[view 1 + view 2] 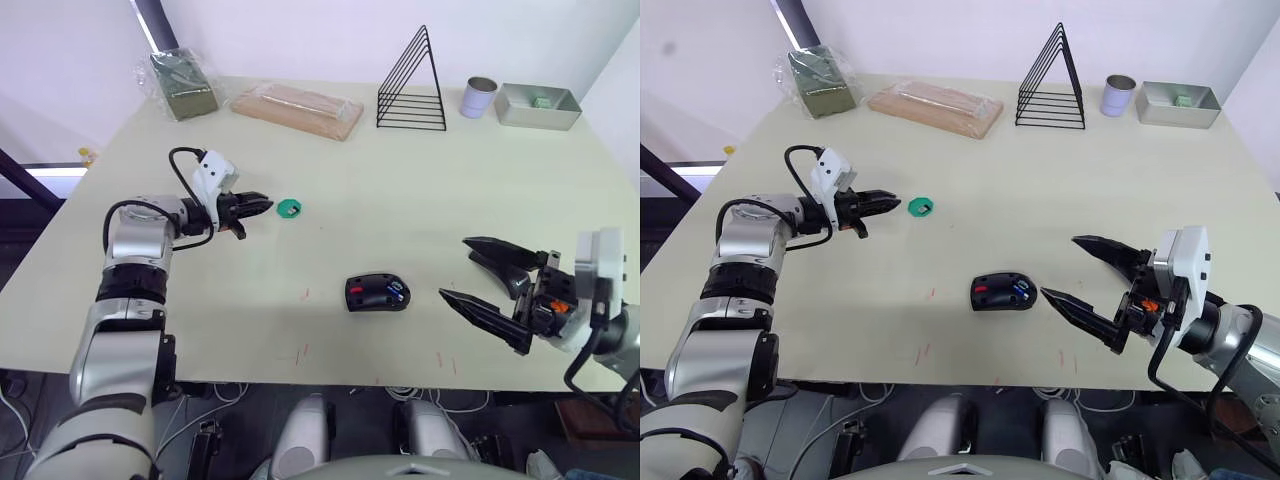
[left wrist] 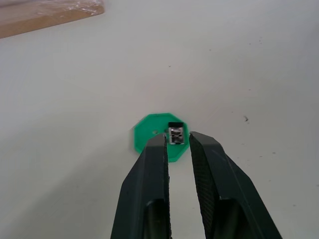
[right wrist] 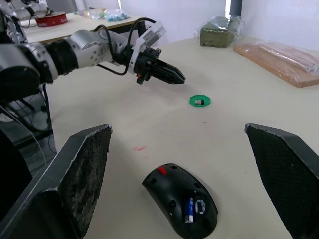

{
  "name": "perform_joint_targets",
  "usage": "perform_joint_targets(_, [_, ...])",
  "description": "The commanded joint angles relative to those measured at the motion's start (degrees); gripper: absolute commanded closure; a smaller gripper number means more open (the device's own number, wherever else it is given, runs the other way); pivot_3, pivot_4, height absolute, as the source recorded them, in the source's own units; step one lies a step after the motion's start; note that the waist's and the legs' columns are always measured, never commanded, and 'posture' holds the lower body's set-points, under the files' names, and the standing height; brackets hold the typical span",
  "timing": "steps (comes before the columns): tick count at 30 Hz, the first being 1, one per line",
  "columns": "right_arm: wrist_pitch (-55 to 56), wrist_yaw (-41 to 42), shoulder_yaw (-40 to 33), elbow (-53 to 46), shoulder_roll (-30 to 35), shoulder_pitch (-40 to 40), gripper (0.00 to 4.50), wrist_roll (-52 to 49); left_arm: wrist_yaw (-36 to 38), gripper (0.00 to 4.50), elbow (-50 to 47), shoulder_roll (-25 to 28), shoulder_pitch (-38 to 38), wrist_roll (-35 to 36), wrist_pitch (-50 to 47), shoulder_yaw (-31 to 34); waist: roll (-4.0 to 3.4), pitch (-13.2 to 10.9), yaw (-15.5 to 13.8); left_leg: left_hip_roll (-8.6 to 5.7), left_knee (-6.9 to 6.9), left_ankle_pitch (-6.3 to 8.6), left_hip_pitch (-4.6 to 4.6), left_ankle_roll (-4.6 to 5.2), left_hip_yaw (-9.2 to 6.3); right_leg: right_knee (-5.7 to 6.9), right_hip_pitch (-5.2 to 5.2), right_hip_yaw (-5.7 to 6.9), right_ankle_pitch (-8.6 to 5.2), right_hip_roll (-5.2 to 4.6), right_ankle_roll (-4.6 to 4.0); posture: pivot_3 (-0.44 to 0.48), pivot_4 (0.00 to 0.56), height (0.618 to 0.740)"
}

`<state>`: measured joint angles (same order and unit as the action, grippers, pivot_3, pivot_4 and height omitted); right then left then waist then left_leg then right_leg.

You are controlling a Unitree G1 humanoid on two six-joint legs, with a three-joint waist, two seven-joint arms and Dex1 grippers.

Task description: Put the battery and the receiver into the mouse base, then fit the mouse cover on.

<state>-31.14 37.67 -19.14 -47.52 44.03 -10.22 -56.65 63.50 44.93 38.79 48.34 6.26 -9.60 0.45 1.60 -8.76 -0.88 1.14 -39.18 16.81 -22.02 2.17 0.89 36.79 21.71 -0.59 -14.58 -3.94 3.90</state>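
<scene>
- The left end effector [image 1: 262, 207] is being held low over the pale cream worktop [image 1: 400, 190], its two black fingers [image 2: 149, 179] drawn nearly together with a slim gap between them and nothing clamped.
- Just beyond its fingertips, the flat green octagonal disc [image 1: 289, 208] is lying on the worktop, and the tiny dark receiver stub with a silvery face [image 2: 175, 135] is resting on top of that disc.
- Toward the middle front of the worktop, the black oval mouse base with its open inner compartment and red part [image 1: 377, 293] is lying flat, well apart from the green disc.
- The small blue battery with a silver tip [image 3: 190, 209] is sitting inside the compartment of the mouse base.
- The right end effector [image 1: 1073, 272] is being held high above the worktop, to the right of the mouse base, its fingers spread wide apart and empty, not touching the base.
- Along the far edge, a wrapped dark green block [image 1: 183, 84], a wrapped wooden board [image 1: 297, 109], a black wire triangular rack [image 1: 413, 90], a small metal cup [image 1: 480, 97] and a grey rectangular tray [image 1: 515, 115] are standing in a row.
</scene>
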Motion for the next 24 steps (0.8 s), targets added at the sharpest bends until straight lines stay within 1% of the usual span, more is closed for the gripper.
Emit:
perform_joint_targets(1, [3.24,1.78,-3.22,-3.97,-0.8,-5.07,0.0,2.94,0.96,3.72,5.44,-1.19,3.57,-1.93,4.7,-1.45,0.0,0.0,-0.06,-0.02,0.0,0.0,0.0,0.0,0.0,0.0,0.0,0.01,0.0,0.0,0.0,0.0,0.15,0.74])
perform_joint_targets(10, [6.79,2.69,-5.72,-7.88,-3.92,-16.43,0.0,6.44,-0.71,3.72,14.22,-5.85,8.43,-5.92,9.5,-4.09,0.1,0.02,0.09,-0.02,-0.02,0.0,-0.04,0.0,-0.02,0.01,0.0,0.03,0.0,0.02,0.03,0.0,0.15,0.74])
perform_joint_targets(15, [7.79,2.02,-4.69,-8.27,-4.87,-17.46,0.0,7.65,-3.04,3.72,18.2,-6.61,10.99,-7.96,11.23,-4.31,0.12,0.01,0.26,-0.01,-0.02,0.0,0.03,0.0,0.06,0.02,0.0,-0.07,0.01,0.04,0.03,0.0,0.15,0.74])
perform_joint_targets(24, [8.8,1.34,-3.39,-8.38,-6.03,-17.82,0.0,9.11,-3.14,3.72,20.38,-5.69,12.59,-8.45,12.48,-3.95,0.12,0.01,0.09,0.0,-0.02,0.0,-0.02,0.0,0.01,0.0,0.01,-0.04,0.0,0.06,0.03,0.0,0.15,0.74])
